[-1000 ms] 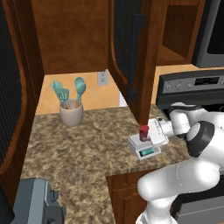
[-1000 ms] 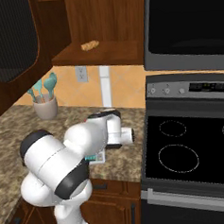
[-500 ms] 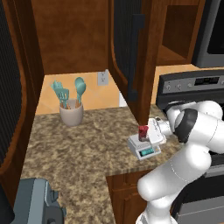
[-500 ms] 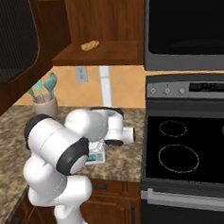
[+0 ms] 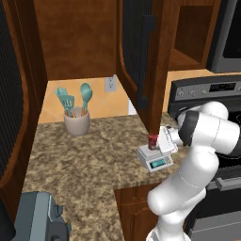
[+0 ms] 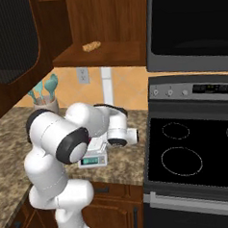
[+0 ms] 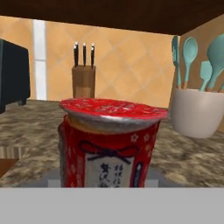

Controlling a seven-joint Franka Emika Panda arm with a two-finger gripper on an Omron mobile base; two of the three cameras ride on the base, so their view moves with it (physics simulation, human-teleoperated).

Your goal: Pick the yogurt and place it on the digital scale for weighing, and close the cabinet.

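Here the gripper (image 5: 162,141) sits just beside the yogurt (image 5: 153,141); whether its fingers grip or have let go can't be told. Yogurt stands upright on the digital scale (image 5: 156,158), near the counter (image 5: 84,160) front edge by the stove (image 6: 196,153). Placing looks done. The cabinet (image 5: 143,61) door hangs open, closing right.
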